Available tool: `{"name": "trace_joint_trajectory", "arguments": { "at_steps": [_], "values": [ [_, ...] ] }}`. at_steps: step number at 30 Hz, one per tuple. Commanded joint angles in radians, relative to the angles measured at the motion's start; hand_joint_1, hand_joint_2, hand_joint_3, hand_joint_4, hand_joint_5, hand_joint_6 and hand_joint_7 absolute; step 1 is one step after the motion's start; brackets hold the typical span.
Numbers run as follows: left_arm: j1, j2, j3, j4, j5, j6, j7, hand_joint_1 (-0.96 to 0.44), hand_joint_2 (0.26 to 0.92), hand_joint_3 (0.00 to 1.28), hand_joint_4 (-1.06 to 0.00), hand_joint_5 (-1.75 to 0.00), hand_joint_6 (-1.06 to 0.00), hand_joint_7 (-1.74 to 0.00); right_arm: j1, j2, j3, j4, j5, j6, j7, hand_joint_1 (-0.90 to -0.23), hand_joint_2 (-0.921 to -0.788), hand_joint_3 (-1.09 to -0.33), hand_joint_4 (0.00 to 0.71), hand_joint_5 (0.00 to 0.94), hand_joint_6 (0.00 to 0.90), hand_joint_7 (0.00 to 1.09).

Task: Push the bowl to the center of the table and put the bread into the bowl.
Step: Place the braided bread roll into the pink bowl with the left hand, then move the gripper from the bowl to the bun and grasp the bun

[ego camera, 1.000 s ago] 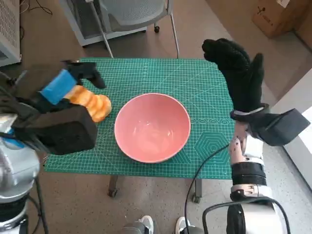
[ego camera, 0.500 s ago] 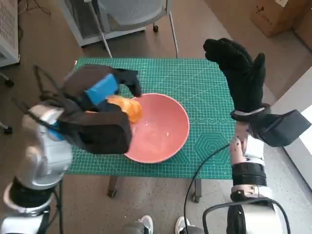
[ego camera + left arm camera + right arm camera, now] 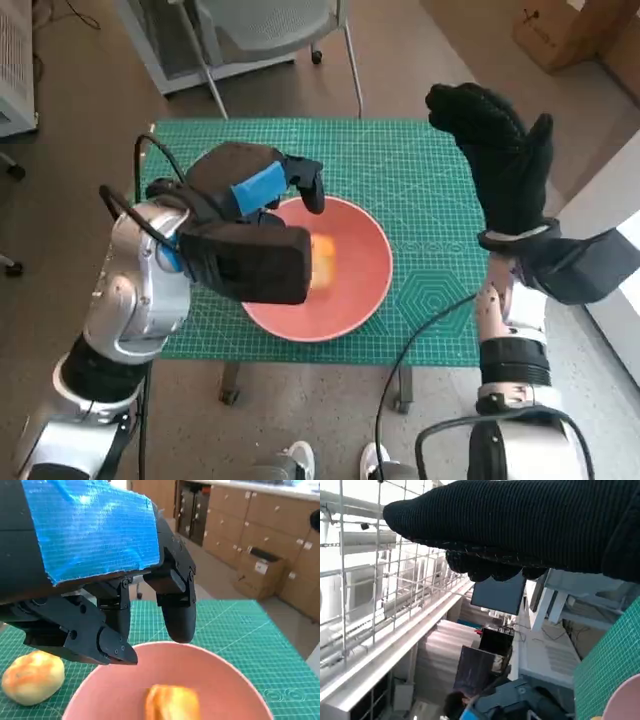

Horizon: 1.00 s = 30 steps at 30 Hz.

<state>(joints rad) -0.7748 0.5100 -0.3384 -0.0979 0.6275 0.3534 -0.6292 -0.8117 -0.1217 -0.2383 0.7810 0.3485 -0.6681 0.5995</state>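
Observation:
The pink bowl (image 3: 362, 292) stands on the green mat (image 3: 420, 180) near the table's middle. A piece of orange bread (image 3: 322, 260) lies inside it, blurred, free of any grip; the left wrist view shows the bread (image 3: 170, 702) on the inner wall of the bowl (image 3: 225, 680). My left hand (image 3: 255, 182) hovers over the bowl's left rim, its fingers (image 3: 177, 615) apart and holding nothing. A second round bread (image 3: 32, 676) lies on the mat beside the bowl, hidden in the head view. My right hand (image 3: 500, 165) is raised at the table's right, fingers spread, empty.
A grey chair (image 3: 270, 25) stands behind the table and a cardboard box (image 3: 560, 30) sits on the floor at the far right. A person's feet (image 3: 300, 462) show at the near edge. A black cable (image 3: 400, 370) hangs by my right forearm.
My left hand carried the bread from the mat's left side to over the bowl and let it go; the bread now lies in the bowl. My right hand stayed raised.

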Motion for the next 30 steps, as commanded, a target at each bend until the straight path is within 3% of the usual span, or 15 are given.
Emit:
{"name": "trace_joint_trajectory", "arguments": {
  "at_steps": [1,3,4,5,6,8,10,13,19,30],
  "values": [
    [-0.01,-0.014,0.01,0.033,-0.012,-0.024,0.025,0.0,0.92,0.05,-0.75,-1.18,-0.62,-1.1,0.031,-0.007,-0.001,-0.011,0.006,0.019,0.006,-0.539,-0.921,-0.533,0.263,0.008,0.366,0.01],
    [-0.009,-0.02,0.012,0.054,-0.021,-0.019,0.021,0.07,0.92,0.1,-0.69,-1.24,-0.55,-1.02,0.034,-0.008,-0.001,-0.016,0.005,0.022,0.001,-0.538,-0.921,-0.533,0.263,0.007,0.366,0.01],
    [-0.01,-0.022,0.012,0.061,-0.023,-0.01,0.016,0.17,0.921,0.15,-0.62,-1.3,-0.5,-0.84,0.035,-0.008,-0.001,-0.017,0.004,0.023,-0.001,-0.537,-0.921,-0.533,0.262,0.006,0.366,0.01],
    [-0.011,-0.023,0.012,0.066,-0.024,-0.005,0.013,0.16,0.876,0.16,-0.49,-0.98,-0.44,-0.65,0.035,-0.009,-0.001,-0.018,0.003,0.025,-0.002,-0.537,-0.921,-0.533,0.262,0.006,0.366,0.01],
    [-0.008,-0.023,0.013,0.063,-0.023,0.006,0.01,0.15,0.85,0.16,-0.47,-0.68,-0.42,-0.47,0.036,-0.008,0.0,-0.02,0.003,0.026,-0.003,-0.537,-0.921,-0.533,0.262,0.006,0.366,0.01],
    [-0.004,-0.021,0.016,0.053,-0.019,0.023,0.004,0.11,0.812,0.15,-0.35,-0.35,-0.38,-0.28,0.038,-0.007,0.001,-0.025,0.001,0.028,-0.006,-0.537,-0.921,-0.533,0.262,0.005,0.366,0.01],
    [0.0,-0.012,0.019,0.037,-0.014,0.034,-0.002,0.03,0.782,0.13,-0.23,-0.14,-0.34,-0.13,0.04,-0.005,0.002,-0.029,-0.001,0.03,-0.009,-0.537,-0.921,-0.534,0.262,0.005,0.366,0.01],
    [0.009,0.008,0.031,0.003,-0.011,0.041,-0.008,-0.07,0.776,0.09,-0.16,-0.05,-0.33,-0.05,0.041,-0.004,0.004,-0.029,-0.005,0.03,-0.013,-0.538,-0.921,-0.534,0.261,0.004,0.366,0.01],
    [0.061,0.068,0.108,-0.091,-0.012,0.011,0.023,-0.17,0.772,0.05,-0.13,-0.01,-0.32,-0.01,0.046,-0.003,0.005,-0.036,-0.002,0.035,-0.011,-0.534,-0.921,-0.535,0.261,0.003,0.366,0.01],
    [0.136,0.187,0.277,-0.242,0.006,0.105,-0.004,-0.08,0.749,0.01,-0.12,0.0,-0.34,-0.01,0.045,-0.004,0.003,-0.03,0.002,0.037,-0.001,-0.54,-0.921,-0.533,0.262,0.002,0.367,0.01]
  ]
}}
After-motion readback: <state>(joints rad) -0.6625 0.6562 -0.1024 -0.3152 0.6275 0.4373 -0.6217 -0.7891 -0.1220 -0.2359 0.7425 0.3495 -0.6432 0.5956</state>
